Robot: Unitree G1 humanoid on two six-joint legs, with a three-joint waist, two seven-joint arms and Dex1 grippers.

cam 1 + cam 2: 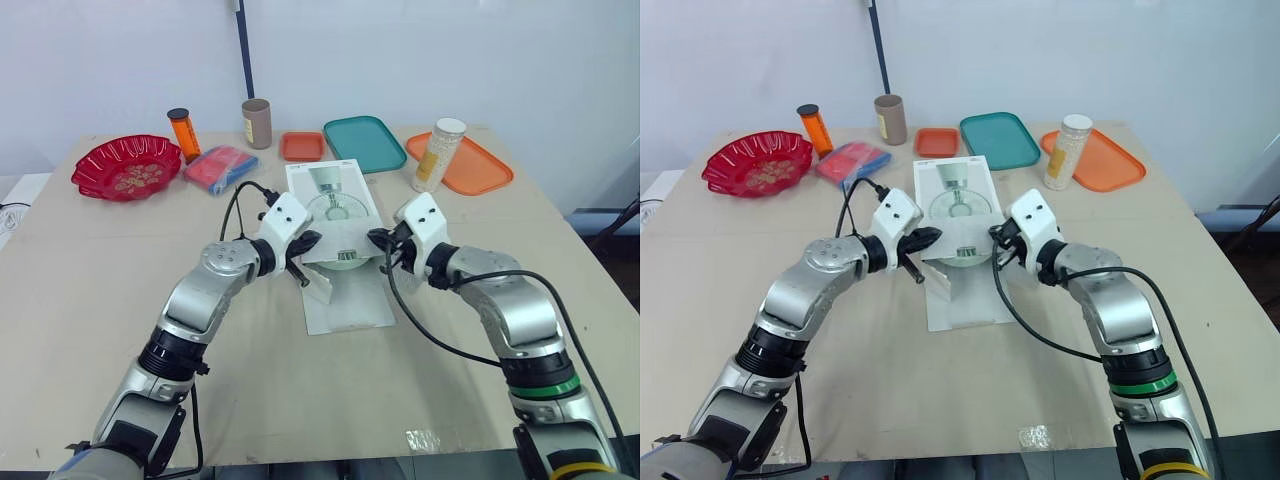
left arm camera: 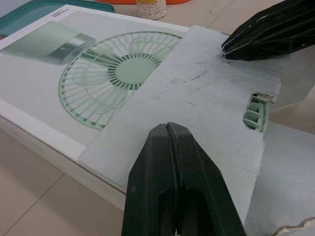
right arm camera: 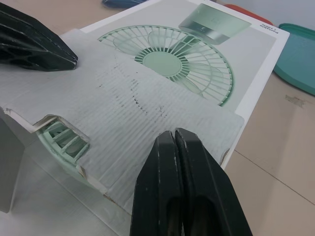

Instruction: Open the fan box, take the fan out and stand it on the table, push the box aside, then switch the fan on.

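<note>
**Q:** Head views, item 1?
**A:** Fan box [image 1: 330, 190], lying flat, mid table [image 1: 90, 300], long axis running away from the robot. End flap [image 1: 340, 240] folded back over the printed top. Long white panel [image 1: 345, 305] spread on the table on the near side. Left gripper [image 1: 308, 243] and right gripper [image 1: 378, 240] sit at the flap's two sides, tips facing each other. Judged: they're keeping the flap back so the mouth stays open.

**Q:** Surroundings?
**A:** Along the far edge: red bowl [image 1: 125, 167], orange bottle [image 1: 184, 133], blue-red packet [image 1: 220, 168], brown tube [image 1: 257, 123], small orange tray [image 1: 302, 146], teal tray [image 1: 364, 143], bead jar [image 1: 438, 155], big orange tray [image 1: 478, 165]. Nothing btwn arms and box. Small orange tray and teal tray lie just beyond the box, so prob. push it sideways, not fwd.

**Q:** L wrist view?
**A:** Own fingers [image 2: 152, 187] pressed together, no gap, nothing clamped. Tip over the flap's edge; contact can't be told. Fan [image 2: 255, 114]: green grille peeking through a notch at the fold, inside the box, not yet out.

**Q:** R wrist view?
**A:** Same entry: fingers [image 3: 157, 187] together, holding nothing, tip over the flap's other edge. Grille shows at the open end. In the way, judged: the flap overhangs the mouth, and closed fingers must part before gripping the fan.
</note>
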